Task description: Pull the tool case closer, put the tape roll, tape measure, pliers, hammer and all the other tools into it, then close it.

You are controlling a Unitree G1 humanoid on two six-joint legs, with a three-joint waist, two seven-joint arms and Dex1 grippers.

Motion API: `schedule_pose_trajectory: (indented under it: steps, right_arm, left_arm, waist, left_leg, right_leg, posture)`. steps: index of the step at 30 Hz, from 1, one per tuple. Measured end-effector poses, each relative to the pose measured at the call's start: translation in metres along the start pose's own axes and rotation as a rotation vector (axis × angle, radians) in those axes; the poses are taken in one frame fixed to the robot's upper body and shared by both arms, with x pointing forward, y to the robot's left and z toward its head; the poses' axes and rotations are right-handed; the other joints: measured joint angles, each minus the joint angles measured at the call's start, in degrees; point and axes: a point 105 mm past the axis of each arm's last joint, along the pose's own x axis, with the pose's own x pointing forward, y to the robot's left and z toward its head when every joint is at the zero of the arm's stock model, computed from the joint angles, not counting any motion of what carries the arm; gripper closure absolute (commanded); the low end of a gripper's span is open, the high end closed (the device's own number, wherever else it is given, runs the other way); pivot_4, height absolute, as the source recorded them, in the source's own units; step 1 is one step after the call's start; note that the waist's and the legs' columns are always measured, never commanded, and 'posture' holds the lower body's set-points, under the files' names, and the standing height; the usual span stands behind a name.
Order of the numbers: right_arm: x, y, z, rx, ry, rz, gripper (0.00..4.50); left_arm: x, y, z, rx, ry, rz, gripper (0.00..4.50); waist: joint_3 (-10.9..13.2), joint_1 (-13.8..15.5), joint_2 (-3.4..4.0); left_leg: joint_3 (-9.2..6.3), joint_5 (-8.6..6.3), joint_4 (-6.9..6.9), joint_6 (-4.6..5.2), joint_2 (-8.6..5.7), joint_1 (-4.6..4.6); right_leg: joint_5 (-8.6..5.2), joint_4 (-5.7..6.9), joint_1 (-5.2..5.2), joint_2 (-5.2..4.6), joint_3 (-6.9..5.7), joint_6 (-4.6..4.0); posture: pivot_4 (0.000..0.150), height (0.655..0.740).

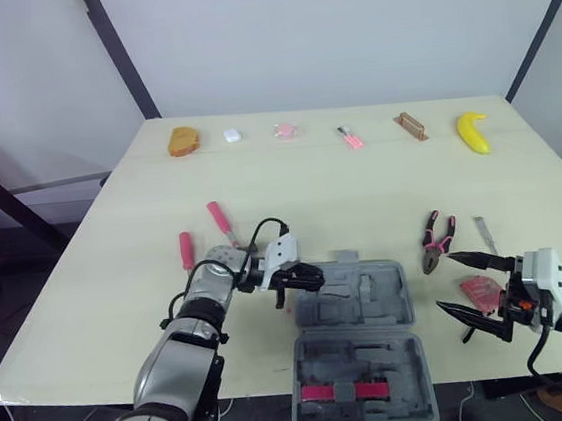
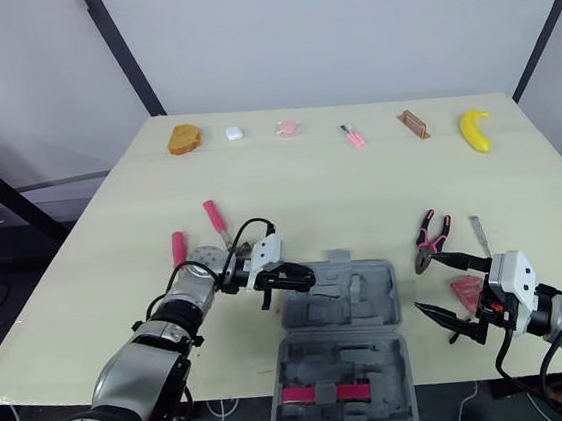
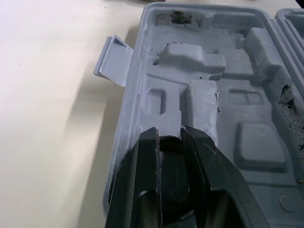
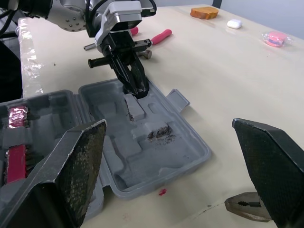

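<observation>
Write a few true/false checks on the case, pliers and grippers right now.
1. The tool case lies open. True.
2. The pliers are inside the case. False: they lie on the table, right of the case.
3. The right gripper has its jaws wide open and empty. True.
4. The left gripper is over the table's far edge. False: it is at the left rim of the case's far half.
5. A pink item sits in the case's near half. True.

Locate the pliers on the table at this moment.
In the left eye view, the pliers lie on the robot's right, just right of the open tool case.
</observation>
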Motion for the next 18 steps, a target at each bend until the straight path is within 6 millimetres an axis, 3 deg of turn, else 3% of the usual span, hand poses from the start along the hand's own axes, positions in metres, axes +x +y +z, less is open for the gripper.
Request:
schedule_pose_trajectory:
  steps: [4, 5, 9, 15, 17, 18]
  right_arm:
    - [0.002, -0.004, -0.001, 0.037, -0.018, -0.052, 0.00]
    - [0.000, -0.009, -0.003, 0.050, -0.021, -0.089, 0.00]
    - [-0.018, -0.025, -0.009, 0.059, 0.004, -0.208, 0.00]
    - [-0.053, -0.038, -0.023, 0.082, 0.049, -0.350, 0.00]
    - [-0.071, -0.038, -0.034, 0.093, 0.080, -0.397, 0.00]
    - [-0.092, -0.039, -0.047, 0.106, 0.122, -0.451, 0.00]
  left_arm:
    - [-0.006, 0.001, 0.022, -0.021, -0.153, 0.025, 3.68]
    - [-0.017, 0.003, 0.036, -0.018, -0.247, 0.078, 3.68]
    - [-0.059, 0.001, 0.046, -0.063, -0.337, 0.226, 3.68]
    - [-0.112, -0.018, 0.012, -0.205, -0.302, 0.451, 3.68]
    - [-0.140, -0.027, -0.011, -0.259, -0.256, 0.577, 3.19]
    - [-0.164, -0.040, -0.034, -0.324, -0.227, 0.693, 3.06]
  waist:
    - [0.0, 0.0, 0.00]
    - [0.0, -0.2, 0.01]
    - [0.0, -0.5, 0.04]
    - [0.0, 0.0, 0.05]
    - [0.0, 0.0, 0.05]
    - [0.0, -0.1, 0.05]
  left_leg:
    - [-0.04, 0.00, -0.01, -0.01, 0.03, -0.07]
    - [-0.09, 0.00, -0.01, -0.01, 0.07, -0.06]
    - [-0.17, 0.00, -0.07, -0.01, 0.09, 0.04]
    - [-0.16, 0.00, -0.07, -0.01, 0.09, 0.07]
    - [-0.13, -0.01, -0.09, -0.01, 0.09, 0.08]
    - [-0.11, -0.01, -0.14, 0.00, 0.10, 0.09]
  right_leg:
    - [0.00, -0.01, -0.04, 0.00, -0.03, 0.00]
    - [0.00, -0.01, -0.05, 0.00, 0.02, 0.00]
    - [0.00, 0.00, -0.05, 0.01, 0.11, -0.01]
    - [0.00, -0.01, -0.04, 0.00, 0.12, -0.01]
    - [0.00, -0.04, -0.04, 0.00, 0.11, -0.01]
    - [-0.01, -0.08, -0.04, -0.01, 0.14, -0.01]
  posture:
    - [0.150, 0.7400]
    - [0.150, 0.7400]
    - [0.150, 0.7400]
    - [0.150, 0.7400]
    - [0.150, 0.7400]
    - [0.150, 0.7400]
